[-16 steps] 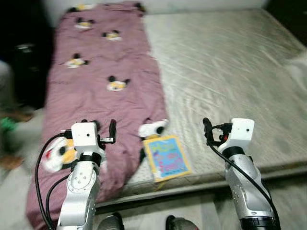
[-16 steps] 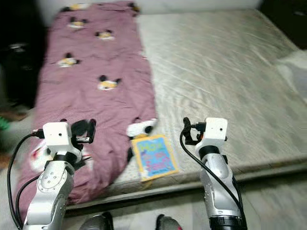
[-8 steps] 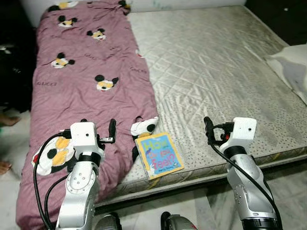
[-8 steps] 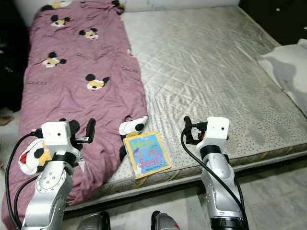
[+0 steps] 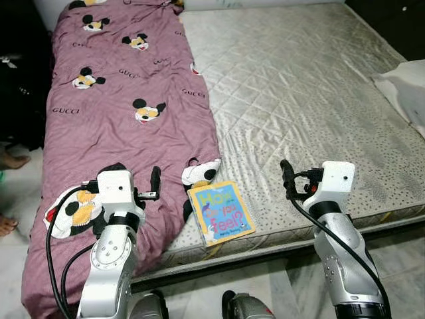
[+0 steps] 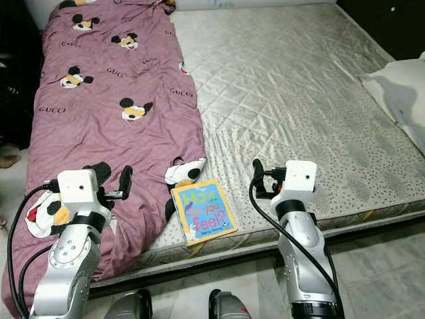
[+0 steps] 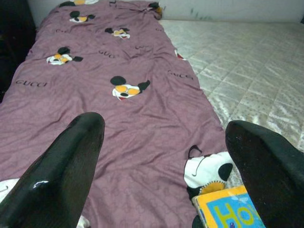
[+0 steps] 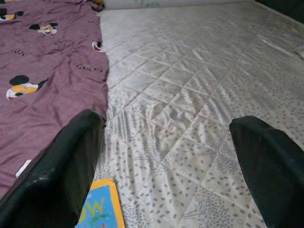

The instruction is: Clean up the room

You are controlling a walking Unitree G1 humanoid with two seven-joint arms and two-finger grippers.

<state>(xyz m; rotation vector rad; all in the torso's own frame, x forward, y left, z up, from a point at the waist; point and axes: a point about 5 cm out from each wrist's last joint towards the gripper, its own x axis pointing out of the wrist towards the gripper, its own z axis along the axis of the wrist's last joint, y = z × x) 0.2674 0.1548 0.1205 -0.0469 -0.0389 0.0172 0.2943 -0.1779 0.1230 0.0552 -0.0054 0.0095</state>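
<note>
Quilted mattress (image 5: 312, 100) – soft cloth blanket (image 5: 126, 100)

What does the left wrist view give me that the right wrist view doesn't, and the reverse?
Left wrist: the left tool, open, over the maroon Mickey Mouse blanket and its cartoon head beside the book. Right wrist: the right tool, open, over the bare quilted mattress. Both show blanket, mattress and a corner of the children's book.
</note>
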